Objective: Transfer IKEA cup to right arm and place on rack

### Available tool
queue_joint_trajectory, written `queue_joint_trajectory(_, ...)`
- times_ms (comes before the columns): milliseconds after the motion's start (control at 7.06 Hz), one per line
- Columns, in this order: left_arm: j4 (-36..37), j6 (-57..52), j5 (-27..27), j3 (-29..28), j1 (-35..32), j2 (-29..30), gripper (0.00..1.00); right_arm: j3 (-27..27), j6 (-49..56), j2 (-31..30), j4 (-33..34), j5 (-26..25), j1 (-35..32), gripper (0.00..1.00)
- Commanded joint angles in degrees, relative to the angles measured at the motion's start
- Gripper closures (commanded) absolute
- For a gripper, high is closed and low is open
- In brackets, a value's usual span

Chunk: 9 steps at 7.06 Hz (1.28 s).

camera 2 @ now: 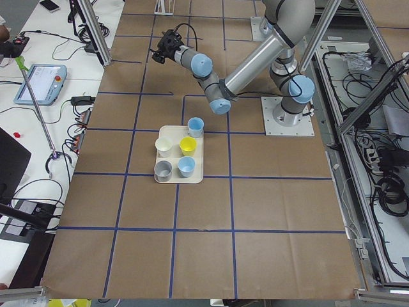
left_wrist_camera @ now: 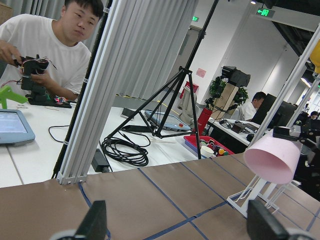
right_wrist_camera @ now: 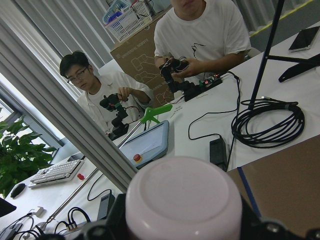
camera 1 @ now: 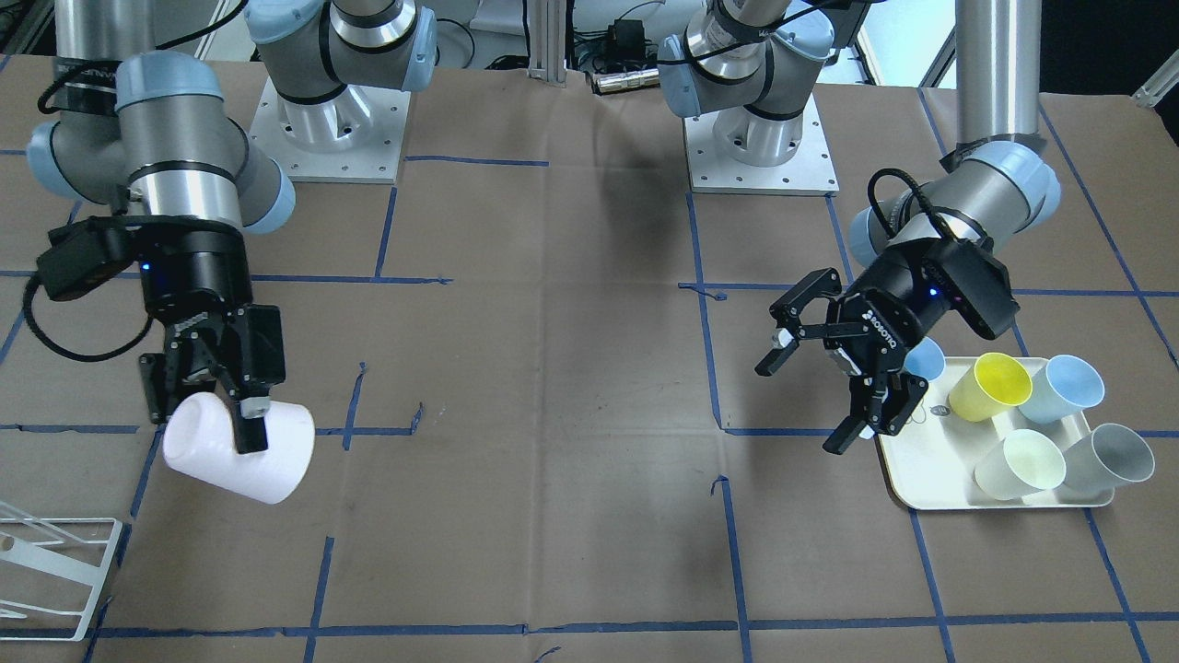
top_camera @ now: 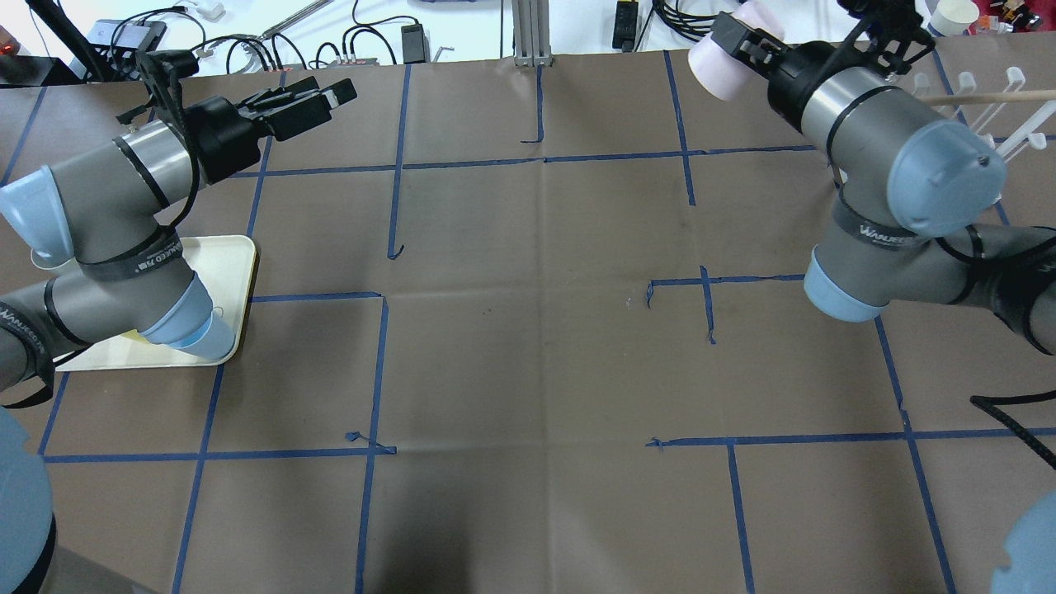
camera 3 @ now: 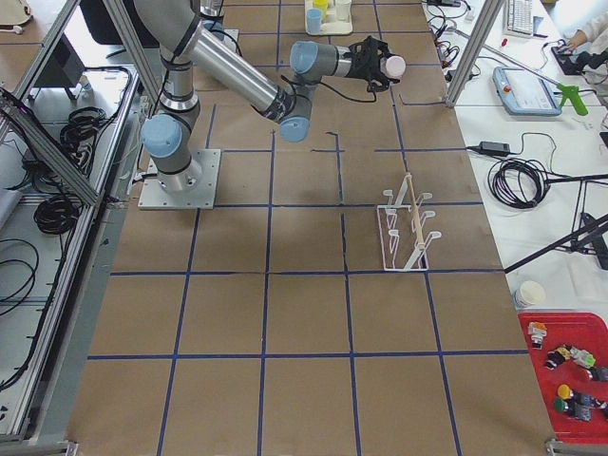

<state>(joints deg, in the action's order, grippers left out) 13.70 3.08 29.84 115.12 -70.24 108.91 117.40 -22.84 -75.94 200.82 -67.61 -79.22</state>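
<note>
One pale cup (camera 1: 276,460) lies sideways, clamped in the right gripper (camera 1: 207,428) at the frame's left — probably angled to slip onto the rack (camera 1: 57,564) in the lower-left corner. The left gripper (camera 1: 799,408) hangs spread and empty at right — its handover seemingly done.

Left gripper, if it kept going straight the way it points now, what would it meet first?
It looks free: the open left gripper aims across the paper-covered table, between the aluminium post and the pink cup. Depth past the edge is unclear.
</note>
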Motion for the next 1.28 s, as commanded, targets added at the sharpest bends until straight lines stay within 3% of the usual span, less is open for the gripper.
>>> queue_joint_trajectory(0,-12.42,0.0,9.76,-3.57,-0.42,-1.76,0.01,3.0,13.45,-1.84,-0.96,0.72,6.6,0.62)
queue_joint_trajectory(283,-24.19,0.0,21.5,-6.99,-4.35,-2.64,0.01,2.4,30.66,-1.4,-0.96,-0.24,12.73,0.64)
queue_joint_trajectory(567,-43.65,0.0,38.12,-12.87,-12.08,-6.05,0.01,0.05,35.14,-0.18,-2.52,0.99,18.38,0.64)
queue_joint_trajectory(850,-59.76,0.09,44.67,-15.44,-13.43,-8.96,0.01,-7.58,45.65,3.85,-13.13,1.86,20.49,0.66)
queue_joint_trajectory(992,-68.37,0.17,48.0,-17.11,-13.43,-10.8,0.01,-10.14,45.61,5.7,-12.91,7.52,21.29,0.67)
queue_joint_trajectory(1134,-78.2,0.18,50.21,-20.25,-13.43,-12.39,0.01,-12.87,45.52,7.98,-12.47,9.75,21.39,0.67)
